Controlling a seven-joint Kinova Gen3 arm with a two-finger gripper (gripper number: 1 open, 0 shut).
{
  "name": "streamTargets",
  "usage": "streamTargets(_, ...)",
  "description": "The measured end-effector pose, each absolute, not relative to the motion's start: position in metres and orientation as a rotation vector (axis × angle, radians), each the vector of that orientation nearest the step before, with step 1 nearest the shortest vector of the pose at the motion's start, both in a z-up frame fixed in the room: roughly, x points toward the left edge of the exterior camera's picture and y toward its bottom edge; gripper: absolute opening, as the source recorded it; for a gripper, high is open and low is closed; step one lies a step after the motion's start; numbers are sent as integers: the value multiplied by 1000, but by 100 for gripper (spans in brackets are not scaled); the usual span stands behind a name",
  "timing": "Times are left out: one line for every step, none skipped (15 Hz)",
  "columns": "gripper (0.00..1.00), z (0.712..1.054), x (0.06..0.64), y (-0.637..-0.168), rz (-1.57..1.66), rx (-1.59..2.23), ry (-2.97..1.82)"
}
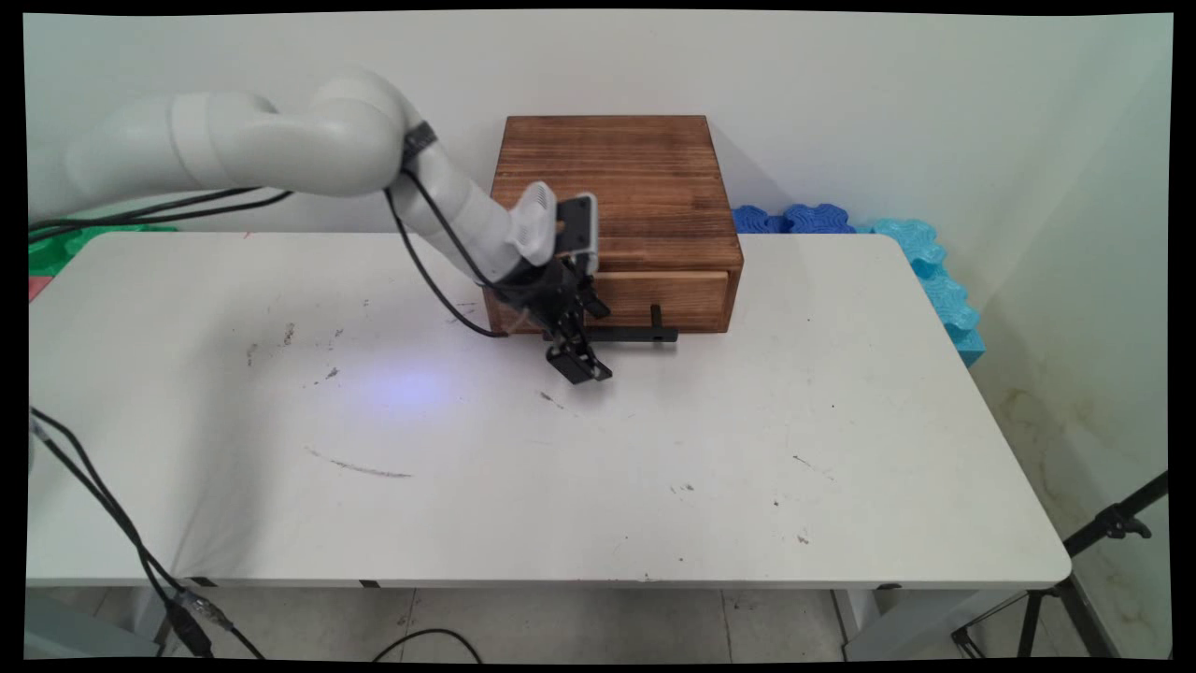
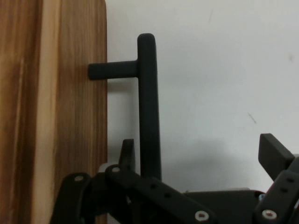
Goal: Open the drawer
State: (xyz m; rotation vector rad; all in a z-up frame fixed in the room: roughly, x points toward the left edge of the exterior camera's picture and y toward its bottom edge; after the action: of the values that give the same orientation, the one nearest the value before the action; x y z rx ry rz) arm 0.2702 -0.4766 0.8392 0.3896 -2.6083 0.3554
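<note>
Black linkage of the gripper (image 2: 196,168) fills the bottom of the hand view, and we see its two fingers (image 2: 275,156) spread wide apart, so the claw is open and holds nothing. One finger stands between the wooden front and the bar; the other is well away on the far side, over the bare table. We cannot tell if the near finger touches the bar.

We count one wooden box (image 1: 617,201) on the white table (image 1: 654,467), standing at the far edge near the wall. It has one drawer (image 1: 668,297) with a lighter front, and this drawer looks closed. On the drawer front we see one black bar handle (image 1: 631,334), carried on short posts; in the hand view only one post is visible.

In the main view the gripper (image 1: 579,360) is low in front of the box, at the left end of the handle, and the bar runs from it toward the right.

Behind the table, at the right, lie some blue foam pieces (image 1: 897,248); we cannot count them exactly. One black tripod (image 1: 1074,579) stands at the lower right.
</note>
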Motion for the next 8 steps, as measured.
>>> streamTargets(100, 834, 264, -479, 360, 387, -2619)
streamTargets(100, 829, 259, -481, 364, 385, -2628)
streamTargets(100, 825, 255, -483, 366, 384, -2636)
streamTargets(100, 823, 253, -484, 368, 383, -2641)
streamTargets(100, 820, 249, -485, 371, 382, -2647)
streamTargets(100, 817, 246, -485, 373, 383, -2653)
streamTargets(100, 815, 244, -486, 374, 383, -2657)
streamTargets(100, 814, 241, -487, 375, 383, -2661)
